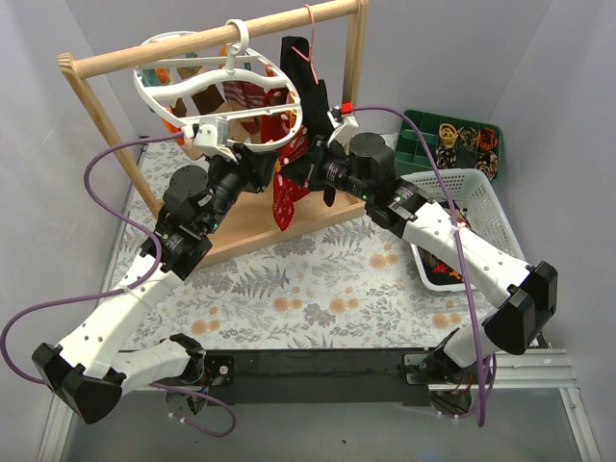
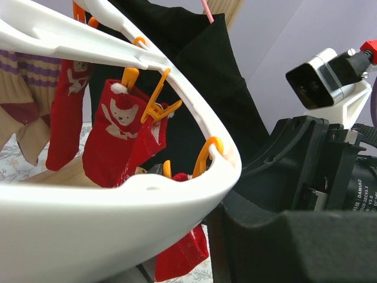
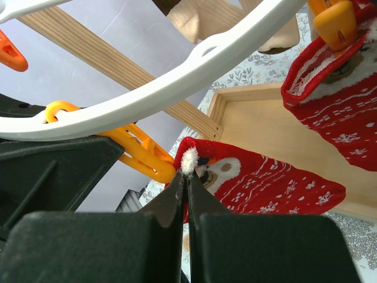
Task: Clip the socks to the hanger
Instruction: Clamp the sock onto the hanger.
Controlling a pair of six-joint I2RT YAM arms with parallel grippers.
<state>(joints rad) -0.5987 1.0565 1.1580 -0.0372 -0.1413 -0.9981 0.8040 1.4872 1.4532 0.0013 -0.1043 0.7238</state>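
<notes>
Right gripper (image 3: 187, 177): mine, pinched tight on the red Christmas sock (image 3: 265, 186) at its cuff.
Sock handling: judged soft, light, floppy; hold at the cuff edge.
Left gripper (image 1: 231, 149): slightly open.

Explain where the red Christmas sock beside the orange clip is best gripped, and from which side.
Grip the red Christmas sock at its white-trimmed cuff edge, probably coming from the right. The cuff points up at the orange clip under the hanger, and the right gripper pinches it there, leaving the body hanging free.
</notes>
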